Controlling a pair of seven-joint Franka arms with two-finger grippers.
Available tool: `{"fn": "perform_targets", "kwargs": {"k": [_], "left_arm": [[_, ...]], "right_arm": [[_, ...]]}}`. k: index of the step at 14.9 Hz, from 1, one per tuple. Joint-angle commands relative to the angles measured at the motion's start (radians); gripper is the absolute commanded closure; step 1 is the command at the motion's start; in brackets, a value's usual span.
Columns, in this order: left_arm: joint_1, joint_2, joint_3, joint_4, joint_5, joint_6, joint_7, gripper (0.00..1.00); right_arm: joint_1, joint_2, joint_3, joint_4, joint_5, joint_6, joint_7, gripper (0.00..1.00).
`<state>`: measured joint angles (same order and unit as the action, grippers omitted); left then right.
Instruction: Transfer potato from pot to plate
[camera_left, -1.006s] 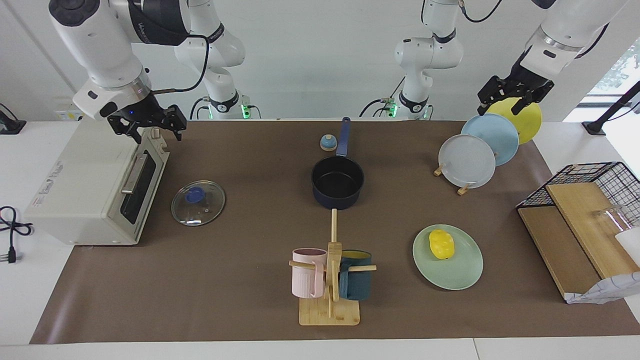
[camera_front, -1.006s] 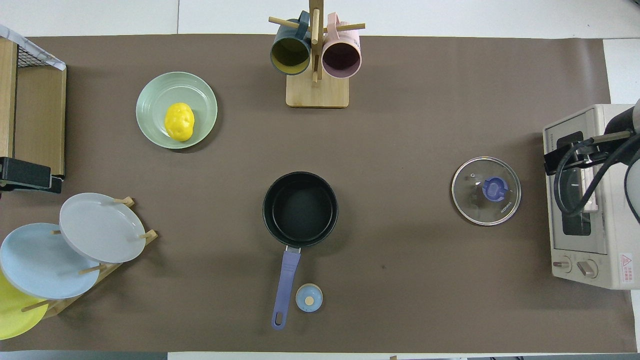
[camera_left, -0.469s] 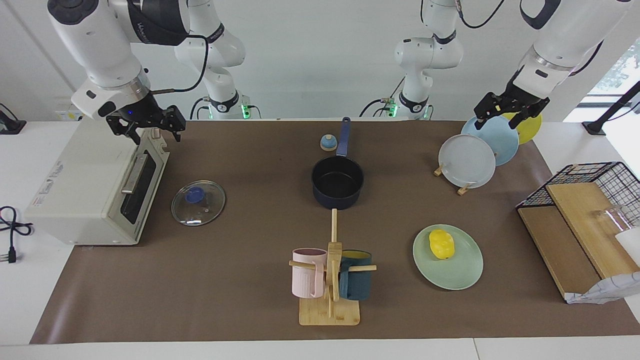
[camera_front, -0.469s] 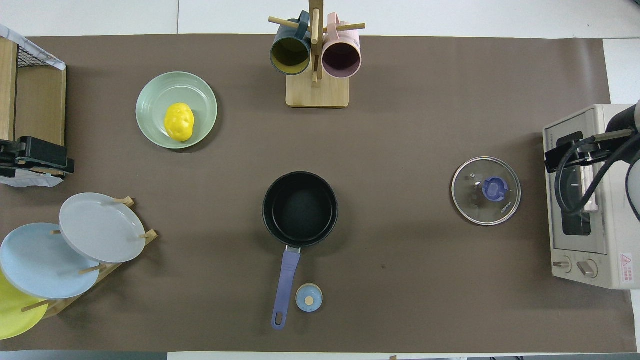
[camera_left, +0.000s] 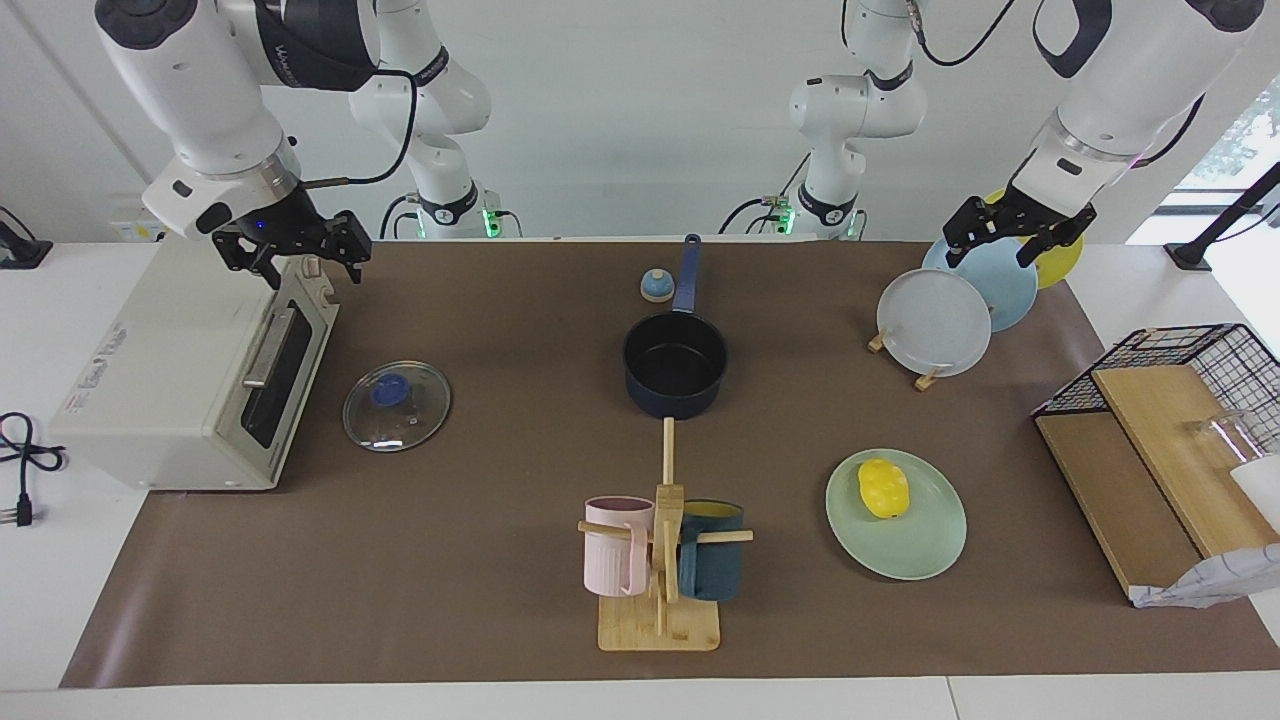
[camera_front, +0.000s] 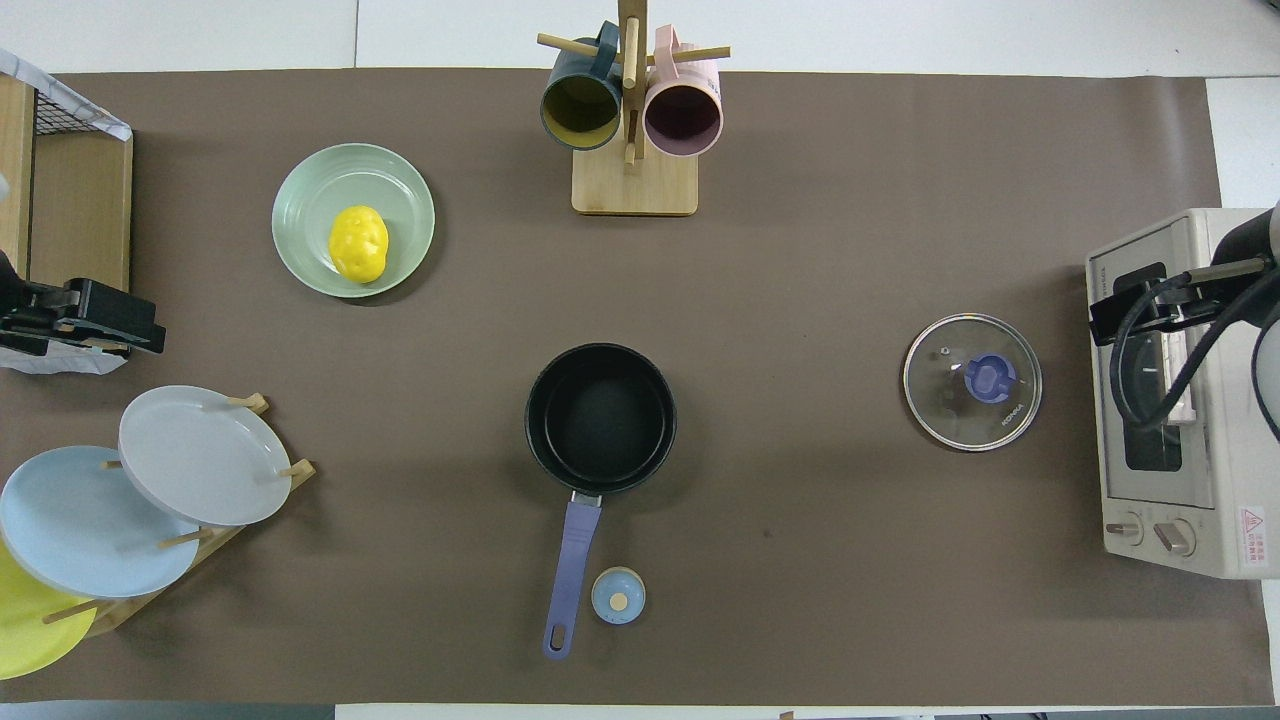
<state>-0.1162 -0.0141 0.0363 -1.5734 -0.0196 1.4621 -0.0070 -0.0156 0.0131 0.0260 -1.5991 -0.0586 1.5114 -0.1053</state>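
The yellow potato (camera_left: 884, 488) lies on the mint-green plate (camera_left: 912, 552), toward the left arm's end of the table and farther from the robots than the pot; the overhead view shows the potato (camera_front: 358, 243) on the plate (camera_front: 305, 190) too. The navy pot (camera_left: 675, 365) stands mid-table, empty, its blue handle pointing toward the robots. My left gripper (camera_left: 1008, 240) is open and empty, up in the air over the plate rack; its tip shows in the overhead view (camera_front: 95, 320). My right gripper (camera_left: 295, 255) is open and empty, waiting over the toaster oven.
A rack with grey, light blue and yellow plates (camera_left: 935, 320) stands under the left gripper. A toaster oven (camera_left: 180, 370) and a glass lid (camera_left: 396, 405) are at the right arm's end. A mug tree (camera_left: 660, 560), a small blue bell (camera_left: 656, 286) and a wire basket with boards (camera_left: 1160, 440) also stand here.
My left gripper has come down and moved a little toward the table's middle over the plate rack. The right arm, potato, plate and pot have not moved.
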Motion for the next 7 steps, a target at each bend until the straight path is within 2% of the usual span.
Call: {"fn": "perform_targets", "kwargs": {"k": [1, 7], "left_arm": [[0.041, -0.007, -0.033, 0.012, 0.017, -0.002, 0.018, 0.00], [0.039, -0.007, -0.033, 0.013, 0.004, 0.001, 0.007, 0.00]], "right_arm": [[-0.014, -0.013, 0.012, -0.012, 0.013, 0.016, 0.013, 0.00], [-0.015, -0.013, 0.012, -0.012, 0.013, 0.016, 0.012, 0.00]]}}
